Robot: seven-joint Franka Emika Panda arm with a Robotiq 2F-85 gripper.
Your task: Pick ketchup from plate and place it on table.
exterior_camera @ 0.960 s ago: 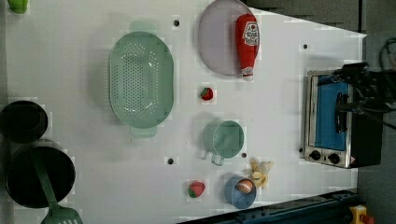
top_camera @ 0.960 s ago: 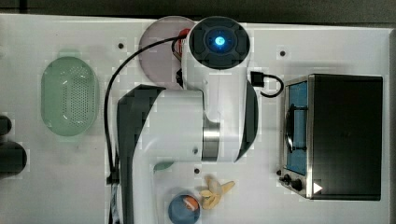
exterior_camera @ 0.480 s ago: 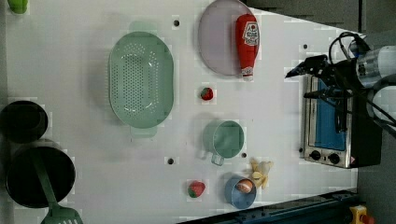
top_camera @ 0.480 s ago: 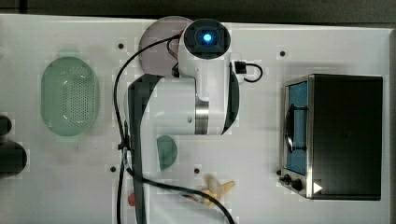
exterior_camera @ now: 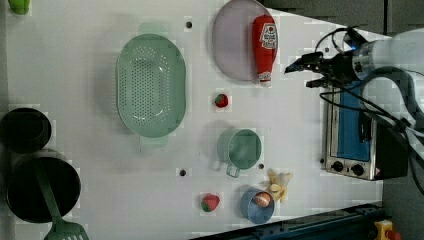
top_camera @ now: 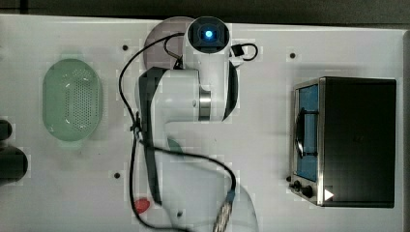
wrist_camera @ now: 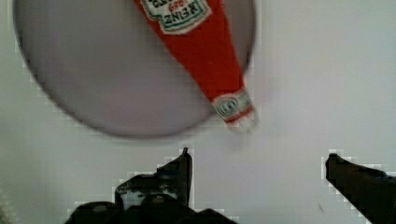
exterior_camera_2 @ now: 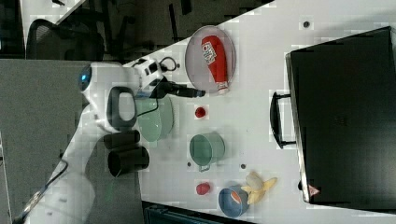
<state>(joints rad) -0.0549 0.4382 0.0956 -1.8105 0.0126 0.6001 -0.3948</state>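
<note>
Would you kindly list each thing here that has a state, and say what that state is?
Ketchup bottle: lying flat on the plate, cap past the rim.
Plate: on the table, holding the bottle.
Claw: open, empty, apart from the bottle.
Toaster oven: door shut.
Green cup: upright.
Green basket: empty.

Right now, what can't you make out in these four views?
- Ketchup: hidden under the arm in the top view; its base is cut off by the frame edge in the wrist view.
- Plate: mostly covered by the arm in the top view.
</note>
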